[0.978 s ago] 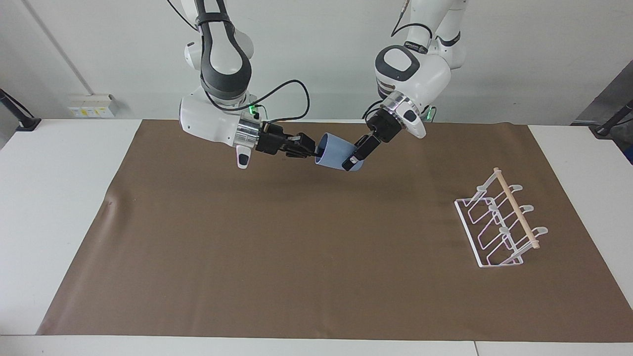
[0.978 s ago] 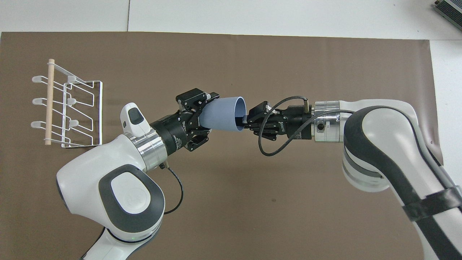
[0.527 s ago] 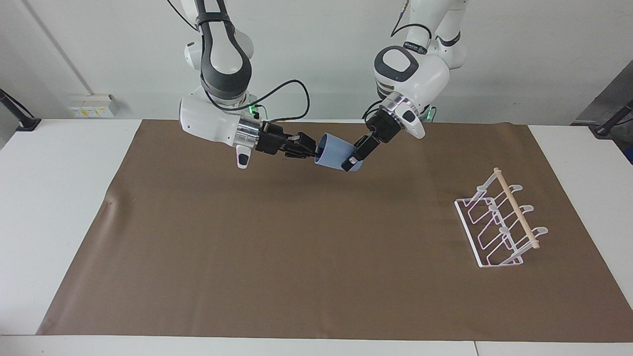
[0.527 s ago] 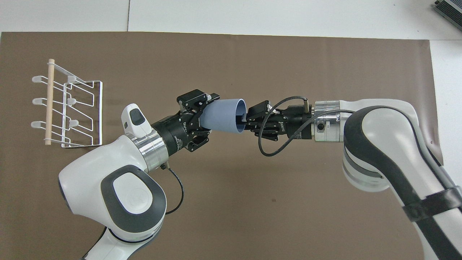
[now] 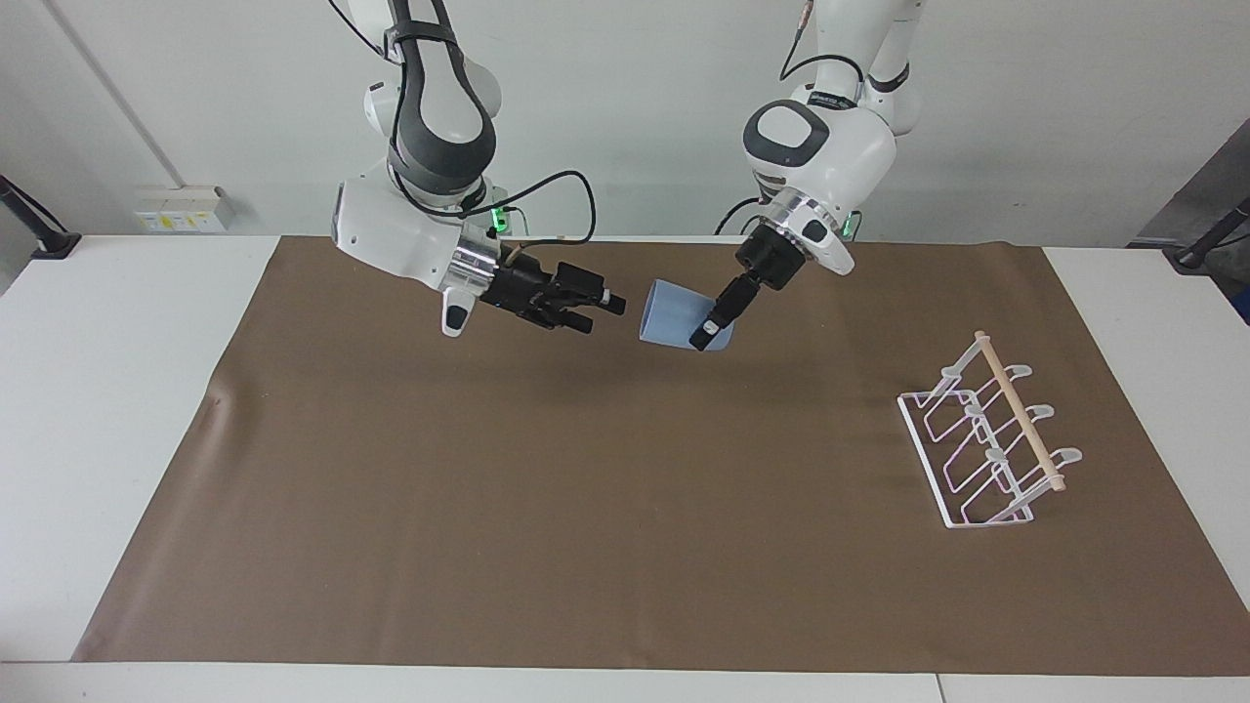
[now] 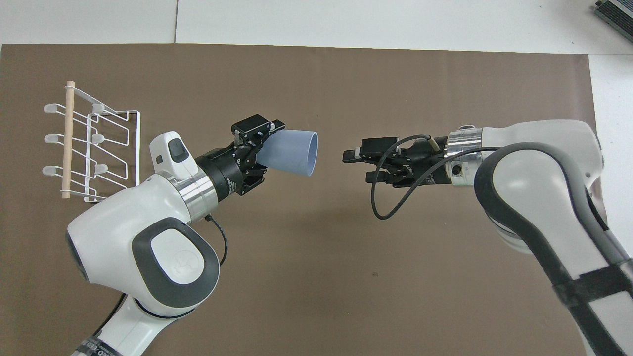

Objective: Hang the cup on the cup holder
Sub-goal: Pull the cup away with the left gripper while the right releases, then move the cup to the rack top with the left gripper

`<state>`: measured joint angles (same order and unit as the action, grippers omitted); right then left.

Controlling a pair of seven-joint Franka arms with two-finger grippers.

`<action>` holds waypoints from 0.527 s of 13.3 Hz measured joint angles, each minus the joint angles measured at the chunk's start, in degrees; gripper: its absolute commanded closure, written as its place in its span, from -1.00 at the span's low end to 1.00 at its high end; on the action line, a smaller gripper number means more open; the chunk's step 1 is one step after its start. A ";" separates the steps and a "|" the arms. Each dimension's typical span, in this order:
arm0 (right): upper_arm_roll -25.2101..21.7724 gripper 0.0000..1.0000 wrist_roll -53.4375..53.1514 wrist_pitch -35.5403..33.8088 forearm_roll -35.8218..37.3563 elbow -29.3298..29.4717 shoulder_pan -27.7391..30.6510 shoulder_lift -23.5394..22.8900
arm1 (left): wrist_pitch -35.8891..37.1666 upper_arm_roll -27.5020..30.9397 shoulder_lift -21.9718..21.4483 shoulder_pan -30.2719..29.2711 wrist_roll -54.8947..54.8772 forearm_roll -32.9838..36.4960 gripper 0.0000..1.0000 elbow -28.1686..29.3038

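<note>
My left gripper (image 5: pixel 705 330) (image 6: pixel 269 148) is shut on the base end of the light-blue cup (image 5: pixel 672 310) (image 6: pixel 292 151). It holds the cup up in the air over the brown mat, tipped on its side, with the open mouth facing my right gripper. My right gripper (image 5: pixel 601 314) (image 6: pixel 357 166) hangs open a short gap from the cup's mouth, touching nothing. The white wire cup holder (image 5: pixel 1020 411) (image 6: pixel 67 143), with a wooden rod on top, stands on the mat toward the left arm's end of the table and has nothing on it.
A brown mat (image 5: pixel 586 508) (image 6: pixel 346 277) covers most of the white table (image 5: pixel 98 391). A black cable loops off the right wrist (image 6: pixel 381 207).
My right gripper has opened, let go of the cup's rim and drawn back toward its own end. My left gripper, still holding the cup, has moved a little toward the cup holder.
</note>
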<state>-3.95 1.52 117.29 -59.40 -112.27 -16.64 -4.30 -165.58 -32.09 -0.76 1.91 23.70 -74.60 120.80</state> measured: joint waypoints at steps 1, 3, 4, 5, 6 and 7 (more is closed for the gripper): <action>-0.08 -1.00 -0.10 0.00 5.91 0.86 1.02 0.00 | 0.01 1.65 0.23 -0.13 -0.06 3.88 1.00 0.17; -0.21 -1.00 -0.30 0.30 19.93 2.47 2.53 0.01 | 1.22 5.82 0.71 -0.19 -0.19 11.84 1.00 0.35; -0.25 -1.00 -0.66 1.32 27.00 2.87 2.86 0.00 | 3.88 8.27 0.89 -0.20 -0.33 16.57 1.00 0.36; -0.31 -1.00 -1.31 2.42 33.34 3.03 2.97 0.00 | 7.80 10.96 0.93 -0.23 -0.38 21.87 1.00 0.22; -0.34 -1.00 -2.24 2.98 39.04 3.24 3.11 0.00 | 12.32 13.70 0.93 -0.25 -0.41 27.01 1.00 -0.34; -0.34 -1.00 -3.08 3.03 43.86 3.61 3.36 0.00 | 16.28 15.89 0.93 -0.29 -0.47 31.02 1.00 -1.27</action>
<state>-4.29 -1.57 120.32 -15.54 -108.66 -13.27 -4.30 -149.30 -16.19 0.16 1.62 23.23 -43.58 119.53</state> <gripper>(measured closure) 0.000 0.273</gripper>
